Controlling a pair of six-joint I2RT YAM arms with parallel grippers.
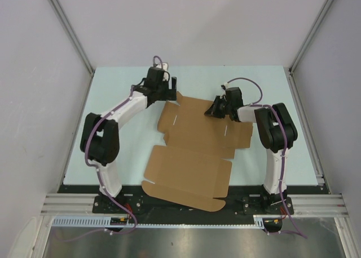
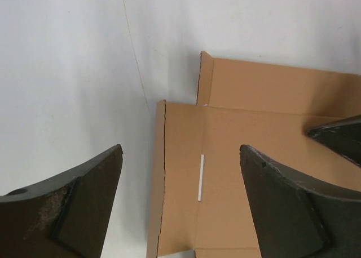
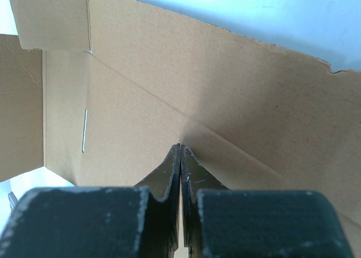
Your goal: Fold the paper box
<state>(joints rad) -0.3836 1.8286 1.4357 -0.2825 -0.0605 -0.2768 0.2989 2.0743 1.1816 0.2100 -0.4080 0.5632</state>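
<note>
The closed right pincer (image 1: pixel 216 109) is pressing down on the paper box (image 1: pixel 189 156), apparently anchoring a crease, while the wide-open left pincer (image 1: pixel 171 92) is hovering over its far-left edge.

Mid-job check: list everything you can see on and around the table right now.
Paper box: one, brown, unfolded flat mid-table, near flap past the table's near edge.
Table: one, pale blue-green, under the box.
Walls: three, light grey, left, far, right.
Cables: two, purple, along the arms.
Arms: two, white and black, bases at near edge.
Left pincer: one, black, open over the box's far-left corner.
Right pincer: one, black, shut, tips at the box's far panel.
</note>
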